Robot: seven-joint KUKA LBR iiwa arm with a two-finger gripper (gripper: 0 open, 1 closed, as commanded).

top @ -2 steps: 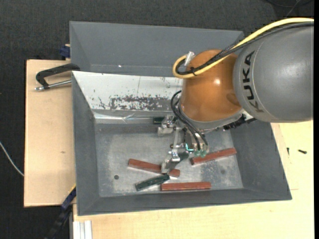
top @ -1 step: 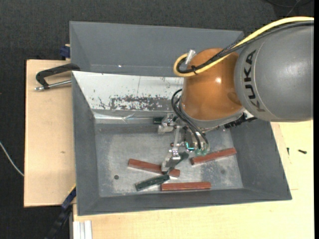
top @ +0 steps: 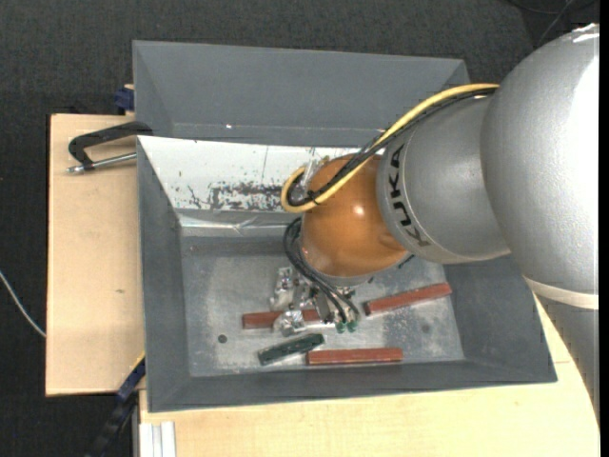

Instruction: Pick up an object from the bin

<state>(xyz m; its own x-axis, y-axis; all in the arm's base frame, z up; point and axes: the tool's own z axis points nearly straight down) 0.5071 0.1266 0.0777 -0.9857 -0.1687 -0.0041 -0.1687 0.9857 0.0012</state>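
Hanging low under the rounded orange wrist cover [top: 347,219], the claw [top: 309,312] is down at the floor of the grey metal bin [top: 162,284], a little right of the floor's middle. Whether it is spread or pressed together cannot be told from the camera view, since its metal parts and dark cables run together there. It sits on or just over the right end of a short reddish-brown flat stick [top: 259,321], which pokes out to its left; whether it touches that stick is not clear, and nothing can be seen pinched in it. Just below the claw lies a dark green oblong piece [top: 290,350], and touching or nearly touching that piece's right end is a long reddish-brown flat bar [top: 354,356] near the front wall. A slanted reddish-brown strip [top: 407,299] lies to the claw's right, clear of the wrist. All four things rest flat on the floor. As a judgement, the reach down into the bin looks done and the short stick is the likeliest thing being gone for, but no grip is shown; closing on a thing and lifting it clear of the bin are left to do.
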